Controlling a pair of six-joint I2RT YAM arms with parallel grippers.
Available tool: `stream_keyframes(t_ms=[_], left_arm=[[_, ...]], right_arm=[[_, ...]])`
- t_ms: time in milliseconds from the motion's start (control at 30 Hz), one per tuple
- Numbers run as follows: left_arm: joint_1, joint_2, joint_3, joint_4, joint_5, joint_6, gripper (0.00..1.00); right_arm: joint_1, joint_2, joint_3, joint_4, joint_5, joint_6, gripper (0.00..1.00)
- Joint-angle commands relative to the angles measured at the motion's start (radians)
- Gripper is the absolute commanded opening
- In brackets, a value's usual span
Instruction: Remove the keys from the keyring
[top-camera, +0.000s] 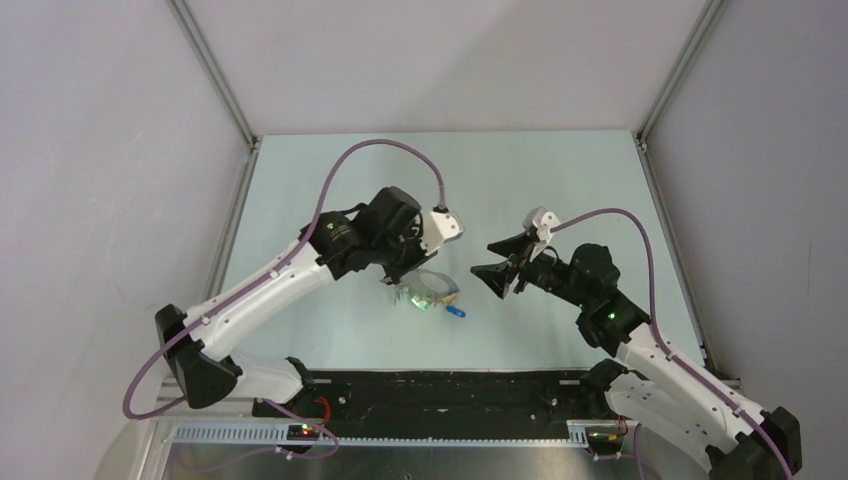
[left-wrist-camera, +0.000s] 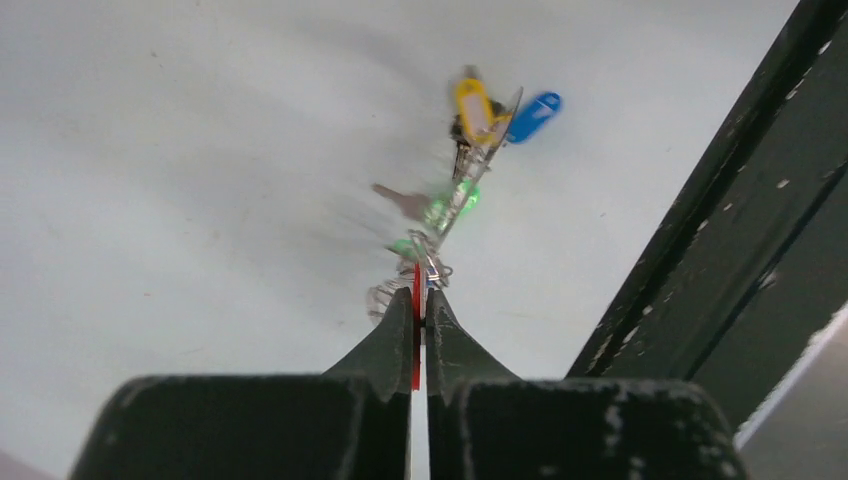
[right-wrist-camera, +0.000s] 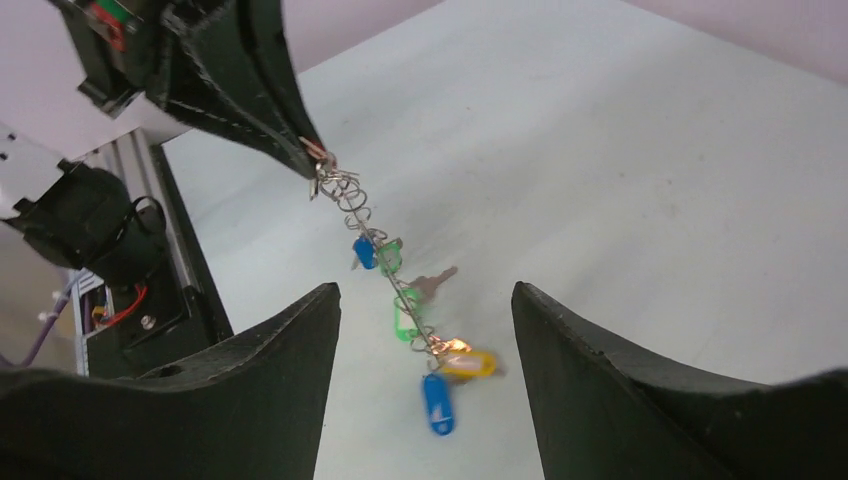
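Keyring (right-wrist-camera: 358, 212) hanging above the middle of the table (top-camera: 560, 180), the keys (right-wrist-camera: 437, 402) dangling free along it. The left gripper (left-wrist-camera: 420, 305) is clamped on its upper end, seemingly at a red tag, so the ring hangs exposed. The right gripper (top-camera: 481, 257), fingers spread, faces it, probably ready to take a key.
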Motion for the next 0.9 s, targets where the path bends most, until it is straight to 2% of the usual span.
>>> stream_keyframes(t_ms=[0,133,300,500,700,867], left_arm=[[-0.045,0.034,0.112,-0.095,-0.181,0.193,0.0],[-0.046,0.046,0.183,-0.086,-0.209,0.216,0.0],[-0.048,0.026,0.197,-0.042,-0.22,0.228,0.0],[-0.048,0.033,0.204,-0.027,-0.211,0.17,0.0],[-0.048,0.028,0.189,-0.021,-0.195,0.182,0.0],[-0.049,0.004,0.163,0.001,-0.164,0.175,0.0]], right_arm=[[0.014,0.034,0.004,0.151,-0.13,-0.105,0.67],[0.023,0.079,0.004,0.225,-0.227,-0.168,0.6],[0.037,0.127,0.004,0.283,-0.269,-0.176,0.57],[0.084,0.117,0.004,0.306,-0.231,-0.174,0.55],[0.126,0.111,0.004,0.274,-0.146,-0.268,0.53],[0.134,0.14,0.003,0.299,-0.136,-0.265,0.48]])
